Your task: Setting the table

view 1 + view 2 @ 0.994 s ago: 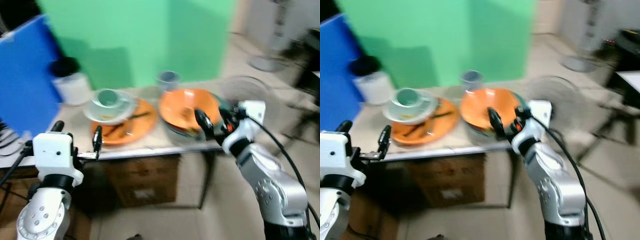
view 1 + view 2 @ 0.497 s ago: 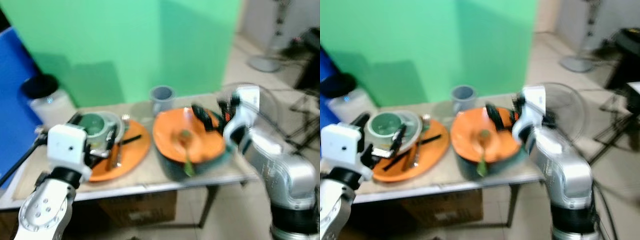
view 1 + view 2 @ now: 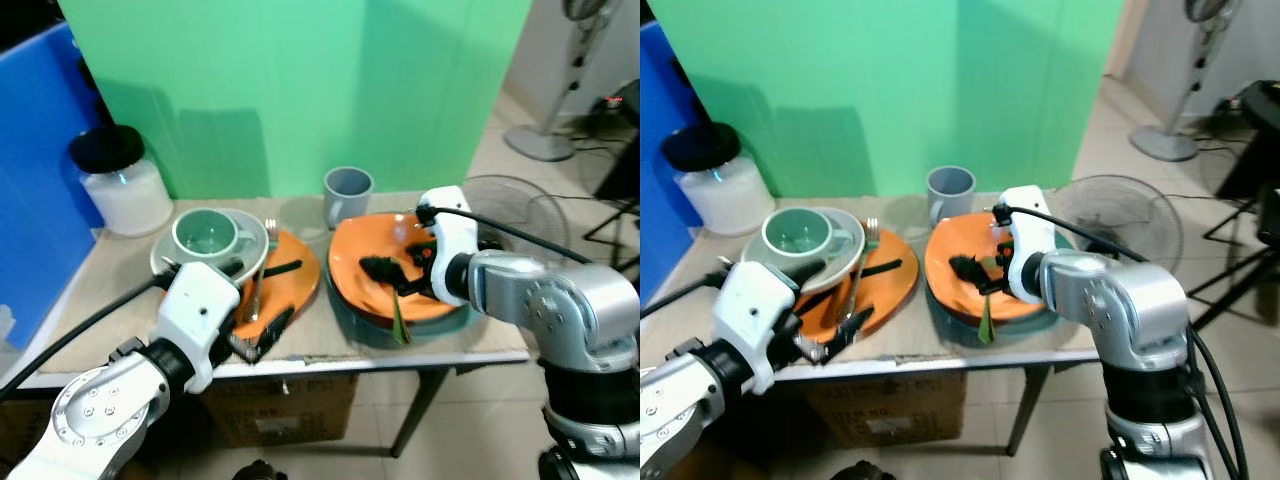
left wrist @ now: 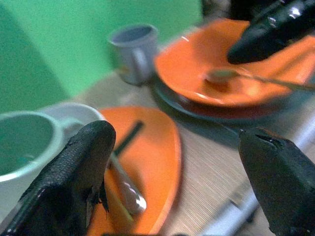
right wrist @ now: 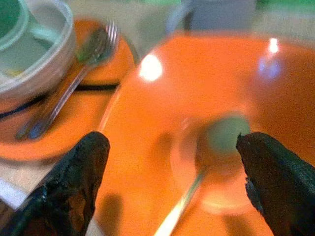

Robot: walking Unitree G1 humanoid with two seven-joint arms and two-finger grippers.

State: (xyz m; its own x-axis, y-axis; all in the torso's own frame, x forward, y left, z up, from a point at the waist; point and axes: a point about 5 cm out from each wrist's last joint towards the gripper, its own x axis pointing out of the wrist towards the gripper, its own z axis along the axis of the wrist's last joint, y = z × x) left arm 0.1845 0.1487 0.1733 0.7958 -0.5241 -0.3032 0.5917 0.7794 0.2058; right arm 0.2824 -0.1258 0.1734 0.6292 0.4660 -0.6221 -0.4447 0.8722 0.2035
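An orange bowl (image 3: 385,280) stands on a dark plate at the table's right, with a green spoon (image 5: 222,135) lying in it. My right gripper (image 3: 400,262) hovers open just above the bowl's middle, holding nothing. To the left lies a flat orange plate (image 3: 285,290) bearing a fork (image 3: 262,272) and black chopsticks. A green cup (image 3: 205,233) sits in a grey dish overlapping that plate. My left gripper (image 3: 250,300) is open low over the plate's front edge, empty. A grey mug (image 3: 347,193) stands behind, between the plates.
A white jar with a black lid (image 3: 125,185) stands at the table's back left, beside a blue board (image 3: 40,170). A green screen rises behind the table. A floor fan (image 3: 510,205) sits to the right. A cardboard box (image 3: 290,405) is under the table.
The camera has swung and steadied closer to the table. My left gripper has moved across from the table's front edge over the flat orange plate. The right gripper now hangs over the bowl's middle.
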